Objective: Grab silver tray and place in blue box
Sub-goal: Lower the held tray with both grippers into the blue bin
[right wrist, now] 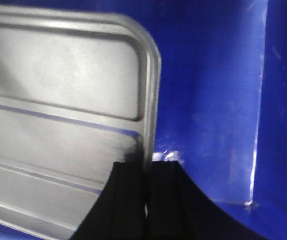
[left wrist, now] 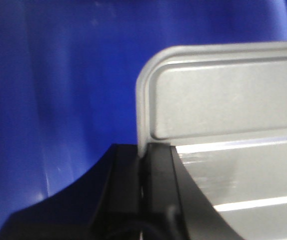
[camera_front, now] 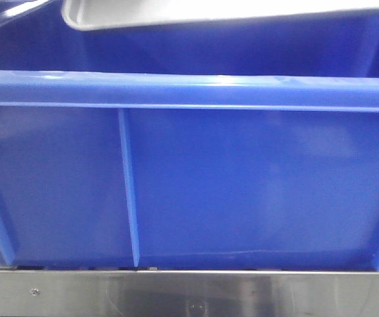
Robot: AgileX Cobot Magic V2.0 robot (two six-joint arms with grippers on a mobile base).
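Two grippers hold the silver tray [camera_front: 176, 16], one on each short end. Left gripper [left wrist: 142, 165]: jaws nearly closed, only the thin raised rim of the tray betw. the two black fingers, near a rounded corner. Right gripper [right wrist: 146, 175]: same, jaws pressed on the rim of the opposite end. So the tray's long axis, and the ridges on its base, run from one gripper to the other, i.e. left-right across the robot. No arm is nearer than the other; each has its own end. The tray is over the opening of the blue box [camera_front: 189, 89], behind the near rim in the front view, w/ blue walls behind it in both wrist views. It looks a little tilted in the front view. I cannot tell if it touches the floor of the box; that part is hidden. My judgement: the placing step is almost done. The next move is prob. to go down evenly w/ both arms and then open both jaws together. If one opens first, the tray may drop on one end.
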